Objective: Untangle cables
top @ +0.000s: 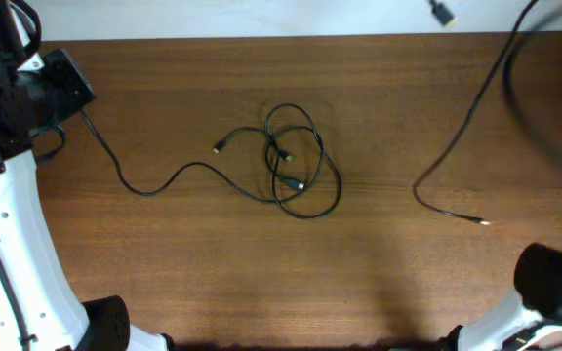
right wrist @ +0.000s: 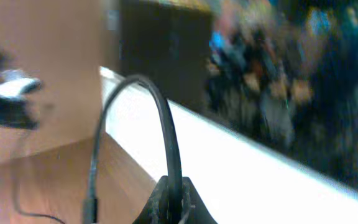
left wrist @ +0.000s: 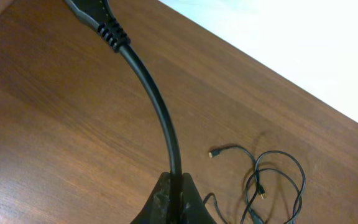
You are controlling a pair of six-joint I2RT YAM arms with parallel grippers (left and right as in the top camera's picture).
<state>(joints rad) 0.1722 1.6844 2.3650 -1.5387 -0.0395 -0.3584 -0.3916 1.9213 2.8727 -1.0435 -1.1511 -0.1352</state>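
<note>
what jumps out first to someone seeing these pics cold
The knot of looped black cables in the middle of the wooden table grabs the eye first. On the right, one long cable sweeps down the table, its plug end lying free. In the wrist views, the left pincer and the right pincer are each shut on a cable.

Black on the tangled cable [top: 281,161], pale gold at its plug tips, black again on the long cable [top: 461,127], reddish-brown streaky wood grain on the table [top: 388,273], plain white surface [top: 261,18] behind, left arm [top: 13,244] white with black joints.
</note>
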